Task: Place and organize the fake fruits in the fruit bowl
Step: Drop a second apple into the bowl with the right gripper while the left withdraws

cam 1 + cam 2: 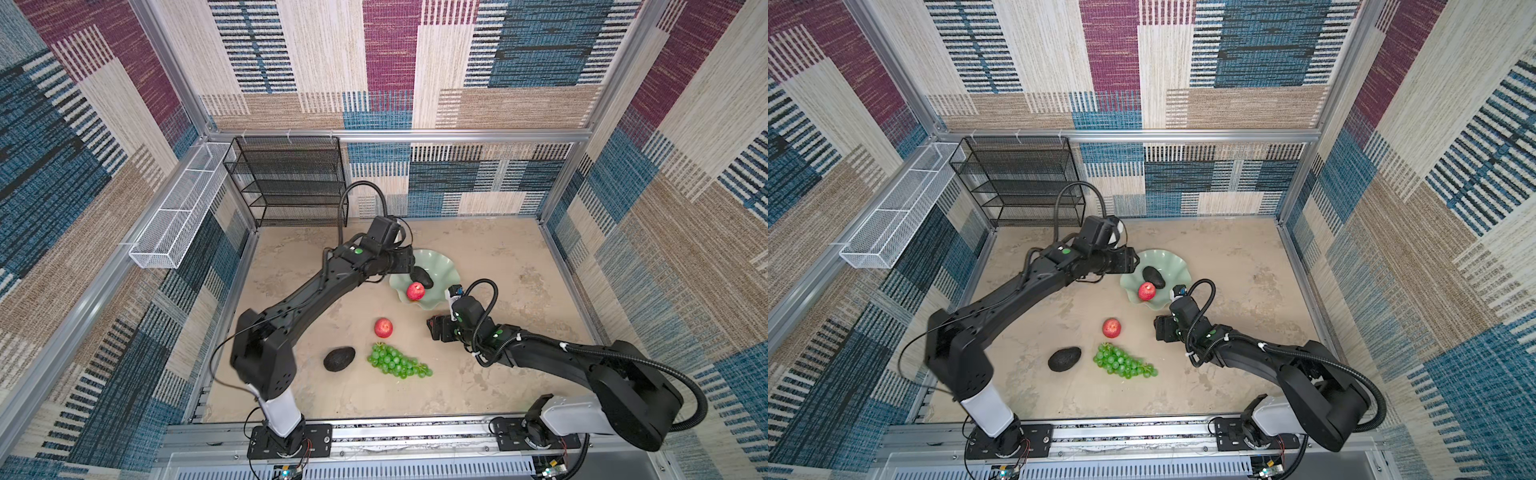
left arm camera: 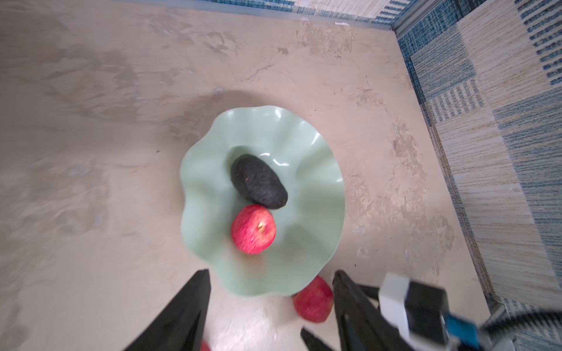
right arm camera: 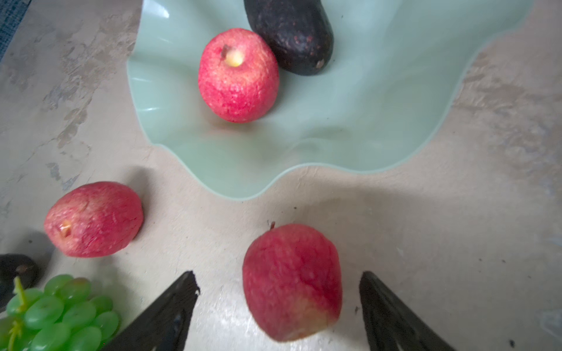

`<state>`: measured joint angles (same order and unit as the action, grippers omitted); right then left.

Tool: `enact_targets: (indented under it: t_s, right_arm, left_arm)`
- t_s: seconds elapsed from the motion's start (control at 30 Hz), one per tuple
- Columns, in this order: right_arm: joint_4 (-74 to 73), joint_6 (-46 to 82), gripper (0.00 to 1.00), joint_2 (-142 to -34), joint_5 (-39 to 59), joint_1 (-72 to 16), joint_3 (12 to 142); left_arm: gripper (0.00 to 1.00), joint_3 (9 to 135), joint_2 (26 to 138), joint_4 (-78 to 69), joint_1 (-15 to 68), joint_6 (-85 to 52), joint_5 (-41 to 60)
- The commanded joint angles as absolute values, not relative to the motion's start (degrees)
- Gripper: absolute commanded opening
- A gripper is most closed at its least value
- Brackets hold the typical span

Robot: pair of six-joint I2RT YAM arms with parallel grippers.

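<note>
I saw the bowl (image 1: 442, 266) (image 1: 1173, 264) sitting a little beyond the middle of the table (image 1: 519, 257), nearer the far edge than the near one. The grapes (image 1: 397, 361) lay toward the near edge, their long axis slanting across the table: the thick, stemmed end was to the left and the thin tip pointed at the near right corner. Just left of them, the loose avocado (image 1: 339, 358) lay with its narrow end toward the grapes. The avocado in the bowl (image 1: 1153, 277) ran from far left to near right. Its near end touched the apple in the bowl (image 1: 1146, 291), whose stem dimple faced up. The loose apple (image 1: 383, 327) lay on its side between bowl and grapes, apart from both.

A third apple (image 3: 292, 282) (image 2: 313, 299) showed plainly only in the wrist views, just off the bowl's near rim with its stem toward the bowl. In both top views it was all but hidden under the right gripper (image 3: 278, 279) (image 1: 432, 326). That gripper's jaws stood wide on either side of the apple, with a gap on each side, gripping nothing. The left gripper (image 2: 270, 273) (image 1: 412, 266) hung over the bowl's left rim, jaws partly apart and empty. In a top view it covered the far end of the avocado in the bowl.
</note>
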<state>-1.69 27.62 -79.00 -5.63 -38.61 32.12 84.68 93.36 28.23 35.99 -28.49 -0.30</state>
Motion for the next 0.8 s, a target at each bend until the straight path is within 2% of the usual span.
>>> enact_targets:
  t_s: [0.0,0.13,0.2,0.33,0.43,0.53,0.63,0.77]
  right_arm:
    - [-5.23,28.67,0.73,-81.71,-9.04,-38.76,33.02]
    - [-5.14,28.53,0.55,-83.04,-9.56,-38.76,32.48]
    - [-3.70,28.78,0.50,-81.74,-10.06,-39.00,31.72]
    - [3.48,30.12,0.48,-72.14,-11.97,-39.37,29.26]
    - [10.04,30.11,0.47,-62.00,-14.60,-39.37,29.73]
    - [11.59,27.51,0.48,-57.32,-16.53,-38.88,33.00]
    - [9.03,22.48,0.48,-61.90,-13.57,-35.36,38.87]
    - [6.03,16.65,0.48,-74.86,-10.18,-33.36,47.87]
  left_arm:
    - [0.74,71.91,80.78,18.07,35.66,-29.29,-11.69]
    - [0.79,56.72,66.45,16.42,35.04,-30.67,-18.55]
    - [0.81,51.10,61.36,16.14,34.56,-31.40,-20.26]
    - [0.83,43.36,55.34,14.73,33.50,-32.64,-20.07]
    - [0.83,42.27,55.07,15.72,32.91,-32.67,-18.93]
    - [0.83,42.74,56.64,16.44,32.69,-32.52,-16.89]
    - [0.83,43.58,58.55,16.65,32.69,-33.14,-14.29]
    - [0.82,45.30,59.45,18.81,32.67,-34.16,-11.04]
